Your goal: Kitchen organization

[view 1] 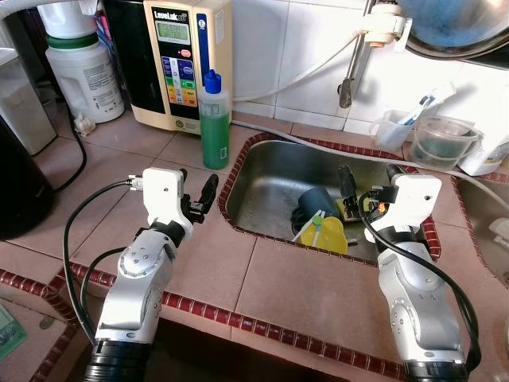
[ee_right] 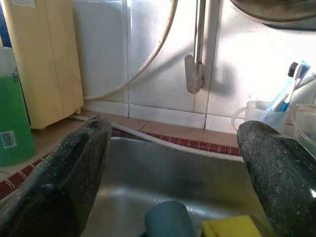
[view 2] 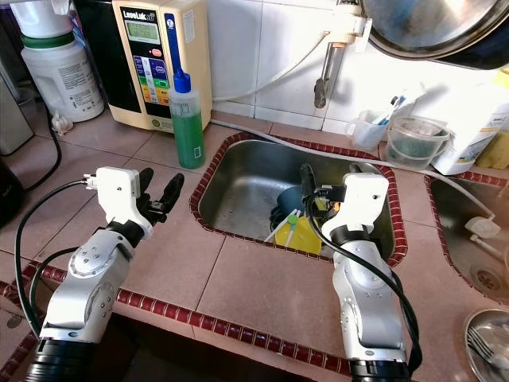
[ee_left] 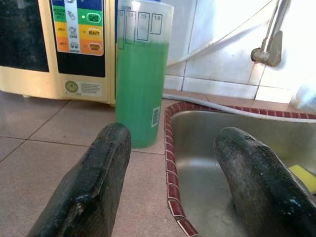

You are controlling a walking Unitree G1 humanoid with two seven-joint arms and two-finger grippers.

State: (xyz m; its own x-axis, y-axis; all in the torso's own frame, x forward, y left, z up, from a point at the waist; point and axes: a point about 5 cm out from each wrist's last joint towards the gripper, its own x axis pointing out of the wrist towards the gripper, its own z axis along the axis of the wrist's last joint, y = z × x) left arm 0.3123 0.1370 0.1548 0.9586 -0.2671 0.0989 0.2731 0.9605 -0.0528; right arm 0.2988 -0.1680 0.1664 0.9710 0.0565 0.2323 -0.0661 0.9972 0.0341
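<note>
Two pincers hover with fingers spread, gripping nothing: the left pincer at centre-left of the frame over the tiled bench, the right pincer at centre-right above the sink. One green bottle stands upper centre, just beside the sink's rim. In the basin lie one blue cup and one yellow sponge. One toothbrush cup sits upper right.
</note>
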